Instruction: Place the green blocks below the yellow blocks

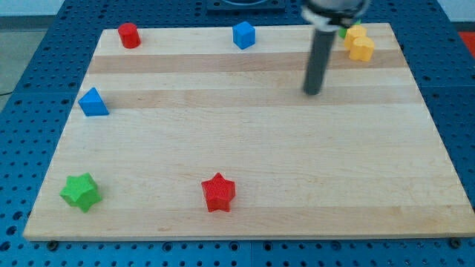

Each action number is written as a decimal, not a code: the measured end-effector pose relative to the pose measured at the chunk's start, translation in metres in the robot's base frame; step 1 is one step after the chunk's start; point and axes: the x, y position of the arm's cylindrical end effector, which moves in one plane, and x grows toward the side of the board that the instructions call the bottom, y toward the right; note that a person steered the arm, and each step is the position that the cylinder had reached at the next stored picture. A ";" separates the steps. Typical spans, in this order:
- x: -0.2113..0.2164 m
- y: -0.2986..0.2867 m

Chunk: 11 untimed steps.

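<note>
Green star [80, 192] at lower left of the desk [252, 163], far down-left of my tip [312, 93]; a second green block [344, 33], shape unclear, tucked against the yellow blocks [361, 44] at upper right, just up-right of the tip. No gripper fitted, only a bare rod, holding nothing, touching no block.

wooden board [245, 141], coloured blocks scattered along its edges

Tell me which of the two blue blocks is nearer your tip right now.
The blue block at the view's top, between the red cylinder and my tip, is nearer. The other, a blue triangular block, sits far off at the view's left edge.
</note>
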 end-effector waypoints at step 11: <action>0.074 -0.295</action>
